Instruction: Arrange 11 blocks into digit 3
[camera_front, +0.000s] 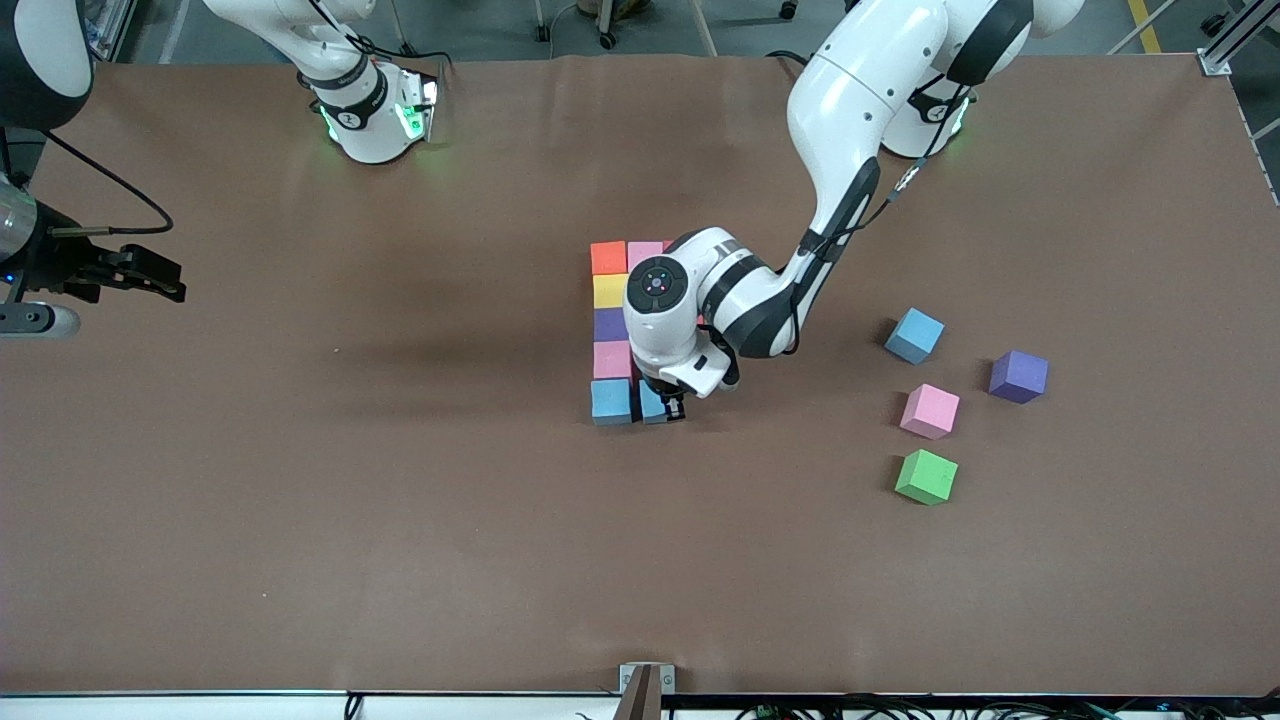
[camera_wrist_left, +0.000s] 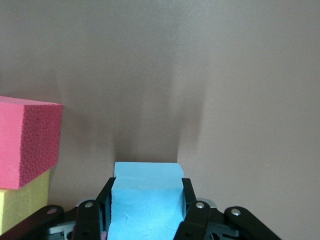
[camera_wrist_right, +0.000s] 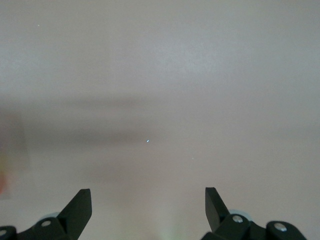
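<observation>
Front view: I read no writing on the cubes or on the table (camera_front: 300, 500). Its brown matte cover runs bare toward the camera-side edge and both ends, so I have wide room around the work. My left gripper (camera_front: 672, 408) is down at mid-table, clamped on a light blue block (camera_front: 652, 402), which sits just beside another light blue cube (camera_front: 610, 400). From that cube a column runs toward the bases: pink (camera_front: 611, 359), purple (camera_front: 609, 324), yellow (camera_front: 609, 290), orange (camera_front: 608, 257), with a second pink cube (camera_front: 645, 252) beside the orange one. My wrist hides the rest of the figure. Toward the left arm's end lie four loose cubes, apart from one another: light blue (camera_front: 914, 335), purple (camera_front: 1018, 376), pink (camera_front: 929, 411), green (camera_front: 926, 476). My right gripper (camera_front: 150, 275) waits at the right arm's end of the table.

Left wrist view: my black fingers (camera_wrist_left: 194, 215) squeeze the blue foam cube (camera_wrist_left: 146, 200) on two sides. Nearby, a red porous cube (camera_wrist_left: 27, 140) and a yellow one (camera_wrist_left: 20, 207).

Right wrist view: my right gripper (camera_wrist_right: 148, 207) hangs with fingers spread wide over bare surface, nothing between them.
</observation>
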